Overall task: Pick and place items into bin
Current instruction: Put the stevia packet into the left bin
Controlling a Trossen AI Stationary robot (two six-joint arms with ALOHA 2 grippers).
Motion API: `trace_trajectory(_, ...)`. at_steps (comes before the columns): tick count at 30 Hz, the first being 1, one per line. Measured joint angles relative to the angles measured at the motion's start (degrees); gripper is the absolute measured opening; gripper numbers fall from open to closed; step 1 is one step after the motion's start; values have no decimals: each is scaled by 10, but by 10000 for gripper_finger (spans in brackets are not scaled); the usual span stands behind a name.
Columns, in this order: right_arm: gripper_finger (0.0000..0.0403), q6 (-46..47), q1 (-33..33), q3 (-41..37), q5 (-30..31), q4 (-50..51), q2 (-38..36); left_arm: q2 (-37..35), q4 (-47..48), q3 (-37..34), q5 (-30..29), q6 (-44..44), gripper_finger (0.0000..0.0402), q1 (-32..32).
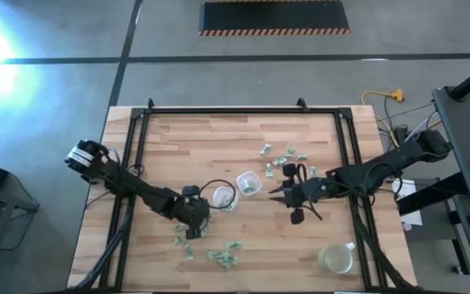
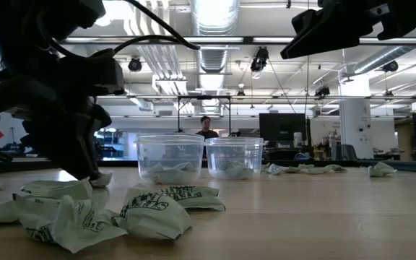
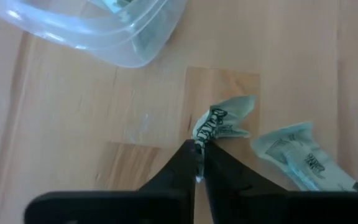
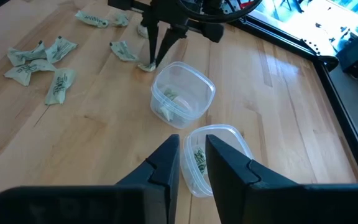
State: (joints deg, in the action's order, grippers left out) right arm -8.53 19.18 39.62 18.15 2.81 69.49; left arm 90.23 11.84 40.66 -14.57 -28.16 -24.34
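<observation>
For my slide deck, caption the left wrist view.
Left gripper pinching a crumpled green-and-white wrapper beside a clear plastic tub.

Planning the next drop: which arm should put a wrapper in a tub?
Left. Its gripper is shut on a wrapper beside the clear tub; the right gripper hangs empty.

Left gripper (image 3: 199, 163) pinched closed; right gripper (image 4: 192, 163) parted.

Showing two clear tubs (image 1: 223, 197) (image 1: 248, 184) side by side at the table's (image 1: 243, 139) middle, each holding a few wrappers. Lying loose: roughly seven pale green-and-white wrappers (image 1: 285, 158) in the far cluster, about six more (image 1: 222, 258) in the near one. Standing alone, one mug (image 1: 335, 259). Working above, two arms, one claw (image 1: 192, 232) (image 1: 279, 193) each.
</observation>
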Motion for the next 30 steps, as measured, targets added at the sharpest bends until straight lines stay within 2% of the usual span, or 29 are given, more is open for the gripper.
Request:
trace_trajectory(7, 66, 0, 0, 0, 0, 3, 0, -24, 70, 0, -15, -23, 8, 0)
trace_trajectory(12, 63, 0, 0, 0, 0, 6, 0, -59, 114, -1, -98, -50, 8, -1)
trace_trajectory(20, 61, 6, -1, 0, 0, 13, 0, -92, 112, 7, -208, -29, 8, -1)
trace_trajectory(26, 61, 6, -1, 0, 0, 13, 0, -85, 97, 18, -236, -1, 8, -1)
trace_trajectory(30, 61, 6, -1, 0, 1, 14, 0, -84, 20, 17, -238, 58, 8, -2)
